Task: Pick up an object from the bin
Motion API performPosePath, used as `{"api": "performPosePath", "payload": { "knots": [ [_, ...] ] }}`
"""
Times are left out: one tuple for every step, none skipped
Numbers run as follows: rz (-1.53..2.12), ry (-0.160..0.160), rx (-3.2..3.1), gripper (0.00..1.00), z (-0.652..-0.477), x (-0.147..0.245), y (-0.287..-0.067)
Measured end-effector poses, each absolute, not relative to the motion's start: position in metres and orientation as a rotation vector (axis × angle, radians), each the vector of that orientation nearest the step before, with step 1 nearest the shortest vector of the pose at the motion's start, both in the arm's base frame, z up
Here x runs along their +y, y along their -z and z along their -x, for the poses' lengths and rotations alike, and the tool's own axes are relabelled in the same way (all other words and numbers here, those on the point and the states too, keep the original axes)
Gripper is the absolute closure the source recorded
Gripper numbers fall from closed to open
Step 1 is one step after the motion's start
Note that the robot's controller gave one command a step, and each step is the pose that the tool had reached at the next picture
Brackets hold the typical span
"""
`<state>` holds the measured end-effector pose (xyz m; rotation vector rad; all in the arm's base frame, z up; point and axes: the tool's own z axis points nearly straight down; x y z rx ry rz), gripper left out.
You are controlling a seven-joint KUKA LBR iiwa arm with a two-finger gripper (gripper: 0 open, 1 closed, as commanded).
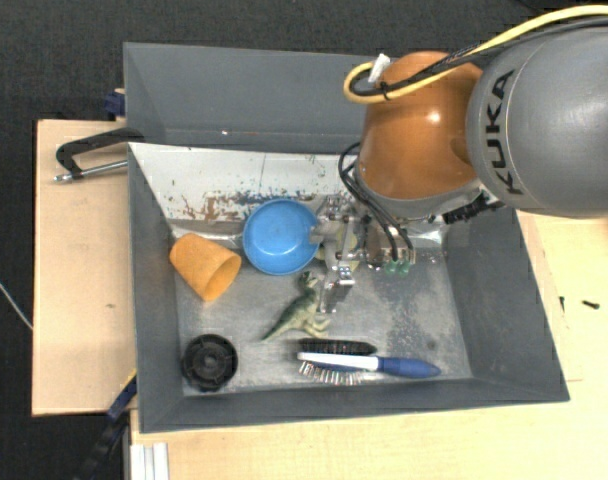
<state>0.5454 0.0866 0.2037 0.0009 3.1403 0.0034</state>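
1. Your gripper (331,280) is hovering at the upper end of the green toy lizard (299,318), beside the blue bowl (279,236); whether it is clenched or released, you cannot tell.
2. You should be centring over the toy's body, steering clear of the bowl.
3. The toy is lying mid-bin (414,318), just behind the brush (354,363); it is looking thin, spiky and pale-bellied.

Your gripper (332,283) hides the top of a green toy (292,320), itself too small for you to identify.

The arm (544,108) reaches from the right, hand (333,268) held low.
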Motion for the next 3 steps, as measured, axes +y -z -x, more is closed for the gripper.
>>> {"api": "performPosePath", "payload": {
  "knots": [
    [0.777,-0.003,3.024,0.0,-0.539,0.074,-0.074],
    [0.777,-0.004,3.023,1.0,-0.539,0.075,-0.076],
    [1.149,0.002,2.91,1.0,-0.542,0.078,-0.22]
  ]
}}
